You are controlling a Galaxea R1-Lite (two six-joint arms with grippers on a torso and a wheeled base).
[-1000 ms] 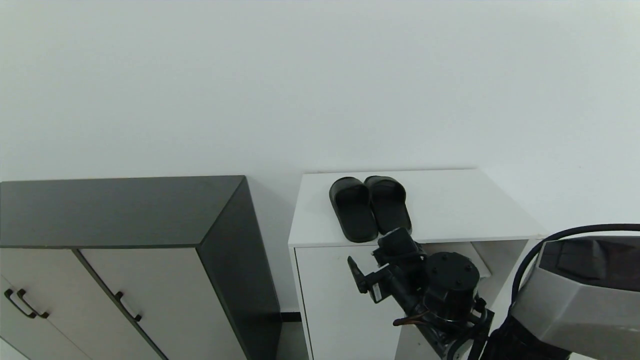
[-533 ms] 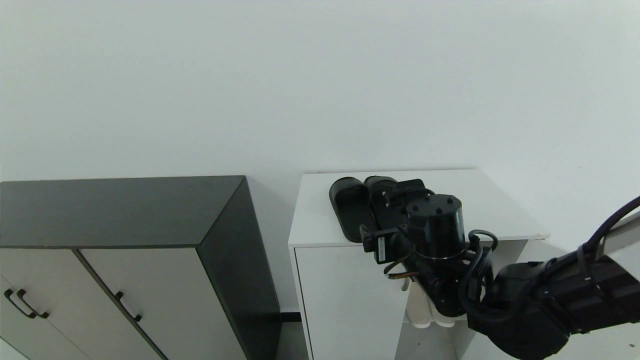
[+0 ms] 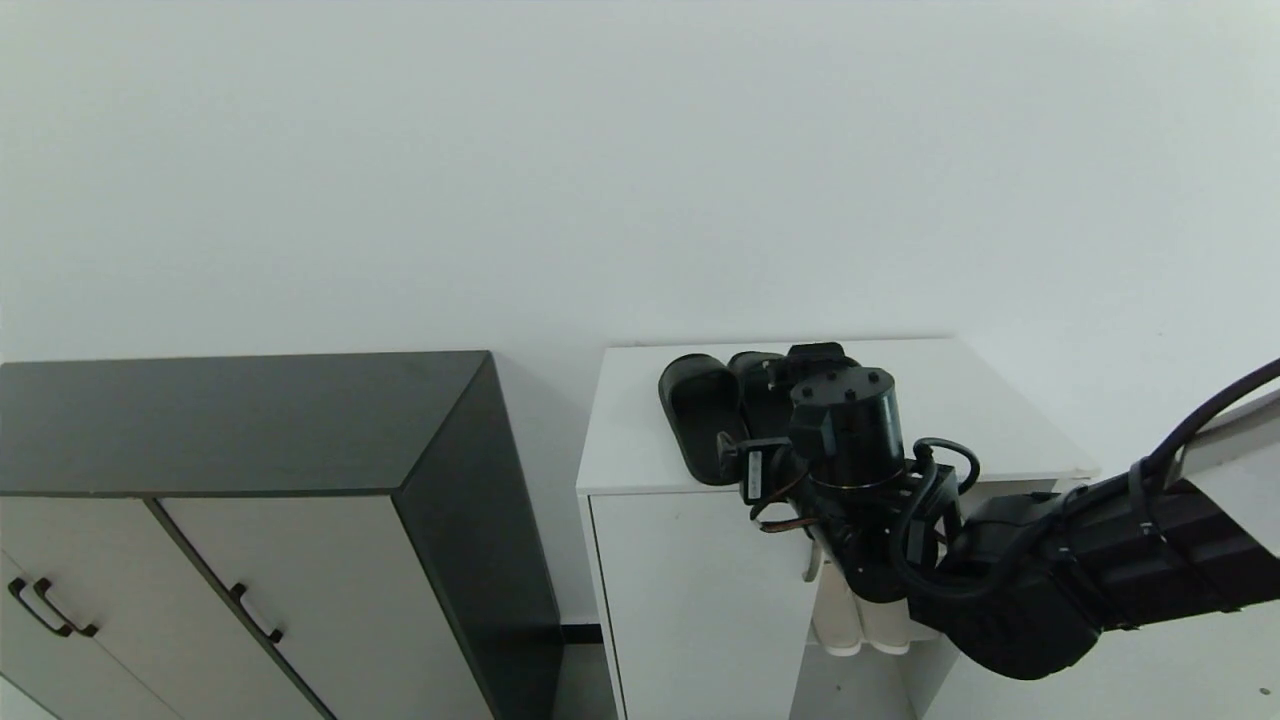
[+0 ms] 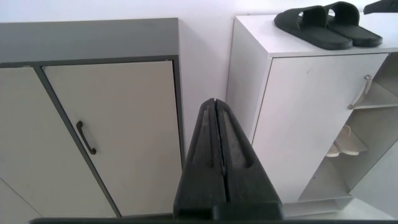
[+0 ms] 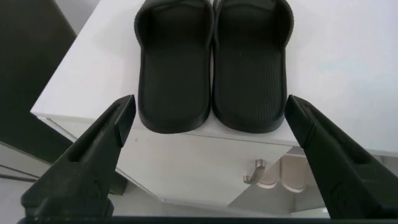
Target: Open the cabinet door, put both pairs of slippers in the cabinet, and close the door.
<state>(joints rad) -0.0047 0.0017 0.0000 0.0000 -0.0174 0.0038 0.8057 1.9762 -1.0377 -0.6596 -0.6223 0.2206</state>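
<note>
Head view: slippers (image 3: 700,420) lie on the cabinet (image 3: 690,600) top. At their 6 o'clock ends the right hand (image 5: 210,102) is spread wide, one finger each side. The left hand (image 4: 214,106) is pressed together.

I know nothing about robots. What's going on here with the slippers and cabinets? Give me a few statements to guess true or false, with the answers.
1. The black slippers lie on top of the white cabinet. True.
2. The right gripper is shut on the black slippers. False: it is open, with its fingers spread wide at the pair's near ends.
3. The left gripper is shut and holds nothing. True.
4. The dark-topped cabinet has a door standing open. False: its doors are shut.
5. A light-coloured pair of slippers sits on a shelf inside the white cabinet. True.
</note>
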